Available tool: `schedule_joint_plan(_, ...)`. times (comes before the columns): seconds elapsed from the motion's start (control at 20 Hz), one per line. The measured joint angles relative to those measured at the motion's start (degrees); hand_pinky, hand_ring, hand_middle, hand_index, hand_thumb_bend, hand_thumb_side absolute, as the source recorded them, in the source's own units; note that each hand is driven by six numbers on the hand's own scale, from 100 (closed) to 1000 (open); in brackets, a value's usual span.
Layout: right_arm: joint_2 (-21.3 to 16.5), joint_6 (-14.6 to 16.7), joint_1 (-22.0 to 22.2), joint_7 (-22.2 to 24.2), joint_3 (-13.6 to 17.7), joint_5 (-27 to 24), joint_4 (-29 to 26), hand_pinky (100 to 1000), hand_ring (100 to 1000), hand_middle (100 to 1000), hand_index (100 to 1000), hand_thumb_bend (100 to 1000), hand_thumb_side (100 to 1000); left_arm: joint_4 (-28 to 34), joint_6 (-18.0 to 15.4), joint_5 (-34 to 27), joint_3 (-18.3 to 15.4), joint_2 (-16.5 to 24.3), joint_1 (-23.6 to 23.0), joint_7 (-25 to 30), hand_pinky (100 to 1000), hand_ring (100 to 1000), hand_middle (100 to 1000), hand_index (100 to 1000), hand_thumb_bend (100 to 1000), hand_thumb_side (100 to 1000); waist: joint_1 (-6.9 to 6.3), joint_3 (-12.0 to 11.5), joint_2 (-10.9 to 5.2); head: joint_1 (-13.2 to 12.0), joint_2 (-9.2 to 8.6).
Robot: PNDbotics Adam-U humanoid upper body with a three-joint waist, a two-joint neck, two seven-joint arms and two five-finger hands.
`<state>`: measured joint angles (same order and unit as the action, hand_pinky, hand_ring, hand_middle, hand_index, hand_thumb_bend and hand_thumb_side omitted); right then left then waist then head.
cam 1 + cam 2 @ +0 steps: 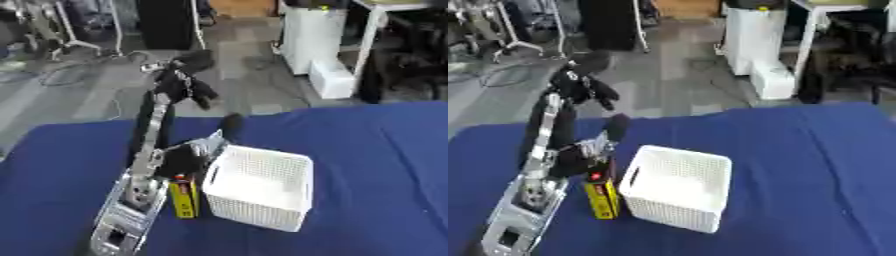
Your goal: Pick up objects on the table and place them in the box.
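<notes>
Left hand (pixel 185 156) is held well above the blue table (pixel 376 150), to the left of the white basket; can't tell whether its fingers are spread or curled. A yellow box with a red end (pixel 183 197) lies on the cloth right below the hand, touching or nearly touching the basket's left side. Nothing visible inside the basket; the left arm (pixel 153 130) reaches in from the near left.

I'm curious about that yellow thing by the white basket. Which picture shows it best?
The right eye view: the yellow box stands clear of the white basket, with its red top visible. The left eye view shows it closer against the basket's wall.
</notes>
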<state>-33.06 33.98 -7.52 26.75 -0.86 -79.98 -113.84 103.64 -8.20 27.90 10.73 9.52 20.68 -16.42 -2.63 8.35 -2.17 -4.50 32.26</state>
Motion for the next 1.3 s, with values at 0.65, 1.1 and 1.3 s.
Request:
schedule_joint_plan(0.65,0.0,0.2,-0.1,-2.1,-0.2,3.7,0.0,175,307,317,487,100,1000,-2.4,15.9,16.7,-2.1,-1.5,1.3,2.4,406,603,862,820,470,694,0.27,-0.2,-0.27,0.0,1.49)
schedule_joint_plan(1.1,0.0,-0.3,0.0,-2.1,-0.2,4.2,0.0,175,307,317,487,100,1000,-4.3,26.2,35.2,-3.1,-1.5,3.4,20.0,534,730,897,819,454,739,0.27,-0.2,-0.47,0.0,1.94)
schedule_joint_plan(1.3,0.0,-0.6,0.1,-1.9,-0.2,4.4,0.0,175,307,317,486,100,1000,-5.6,27.6,38.8,-3.4,-1.4,4.6,26.7,606,770,906,836,491,744,0.26,-0.3,-0.58,0.0,1.94)
